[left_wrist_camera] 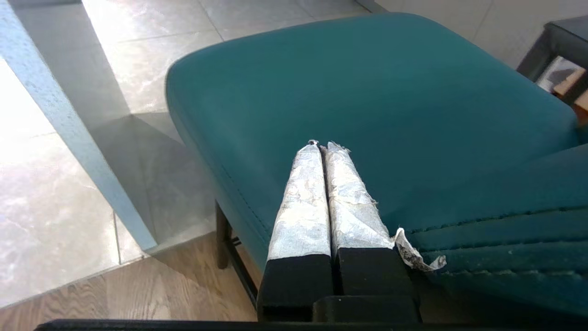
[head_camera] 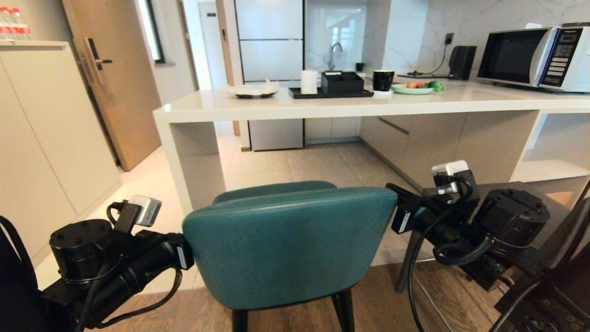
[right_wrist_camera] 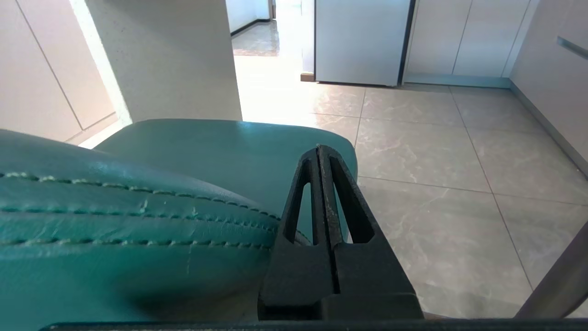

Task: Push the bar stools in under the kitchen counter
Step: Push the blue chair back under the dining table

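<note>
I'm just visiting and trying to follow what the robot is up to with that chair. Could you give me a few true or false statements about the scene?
1. The stool between the arms is teal. True.
2. Both claws are wide open. False: the left claw and right claw are both shut, holding nothing.
3. The stool is already tucked fully under the counter. False: it stands out in front of it.
4. A microwave sits on the counter. True.
5. One arm is on each side of the stool's back. True.
</note>
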You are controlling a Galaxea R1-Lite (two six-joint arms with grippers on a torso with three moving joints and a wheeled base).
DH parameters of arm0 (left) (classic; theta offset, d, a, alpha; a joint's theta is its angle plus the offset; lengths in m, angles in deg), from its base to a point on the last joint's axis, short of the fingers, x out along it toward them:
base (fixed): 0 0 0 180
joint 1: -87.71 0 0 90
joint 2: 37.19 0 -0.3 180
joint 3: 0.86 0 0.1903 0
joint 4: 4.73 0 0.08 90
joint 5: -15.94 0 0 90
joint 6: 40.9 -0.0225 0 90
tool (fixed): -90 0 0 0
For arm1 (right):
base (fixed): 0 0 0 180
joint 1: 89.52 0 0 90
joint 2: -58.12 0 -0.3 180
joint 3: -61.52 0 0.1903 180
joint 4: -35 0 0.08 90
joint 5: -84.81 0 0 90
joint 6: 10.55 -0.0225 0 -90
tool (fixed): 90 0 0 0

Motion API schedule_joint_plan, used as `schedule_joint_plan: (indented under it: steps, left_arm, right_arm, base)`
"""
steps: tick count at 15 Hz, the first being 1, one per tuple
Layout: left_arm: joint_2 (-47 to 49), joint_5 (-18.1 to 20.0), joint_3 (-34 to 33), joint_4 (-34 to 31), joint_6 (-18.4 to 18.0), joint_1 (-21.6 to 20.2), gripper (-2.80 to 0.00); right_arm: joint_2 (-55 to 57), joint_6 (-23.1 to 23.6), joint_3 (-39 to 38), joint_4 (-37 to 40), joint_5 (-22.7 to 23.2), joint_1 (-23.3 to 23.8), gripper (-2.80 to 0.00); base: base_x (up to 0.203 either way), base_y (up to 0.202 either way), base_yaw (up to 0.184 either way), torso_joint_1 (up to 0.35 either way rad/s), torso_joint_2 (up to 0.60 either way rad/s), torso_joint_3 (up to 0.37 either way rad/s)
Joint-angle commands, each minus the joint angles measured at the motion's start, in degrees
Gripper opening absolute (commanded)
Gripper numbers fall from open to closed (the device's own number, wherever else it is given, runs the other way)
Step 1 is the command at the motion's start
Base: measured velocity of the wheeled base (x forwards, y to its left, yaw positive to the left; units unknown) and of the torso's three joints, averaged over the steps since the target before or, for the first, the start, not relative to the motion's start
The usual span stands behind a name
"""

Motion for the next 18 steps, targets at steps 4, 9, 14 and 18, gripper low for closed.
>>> schedule_joint_plan:
  steps: [4, 9, 14, 18]
  left_arm:
    - [-0.38, -0.30, -0.67, 0.84, -2.00, -0.22, -2.80]
    - [0.15, -0.30, -0.85, 0.84, -2.39, -0.04, -2.80]
    - [-0.20, -0.30, -1.55, 0.84, -2.48, -0.04, -2.80]
    - [-0.38, -0.39, -2.22, 0.84, -2.72, 0.80, -2.80]
  right_arm:
    - [-0.15, 0.07, -0.07, -0.46, 0.11, -0.92, -2.80]
    - [-0.30, 0.24, -0.15, -0.46, 0.11, -1.30, -2.80]
    - [-0.41, 0.24, -0.07, -0.52, 0.11, -1.74, -2.80]
    - [0.95, 0.49, 3.94, 0.34, 0.19, -1.74, -2.80]
  base:
    - [0.000, 0.000, 0.000, 0.000, 0.00, 0.000]
    - [0.081, 0.000, 0.002, -0.002, 0.00, 0.004]
    - [0.082, 0.000, 0.001, 0.006, 0.00, -0.001]
    - [0.000, 0.000, 0.000, 0.000, 0.00, 0.000]
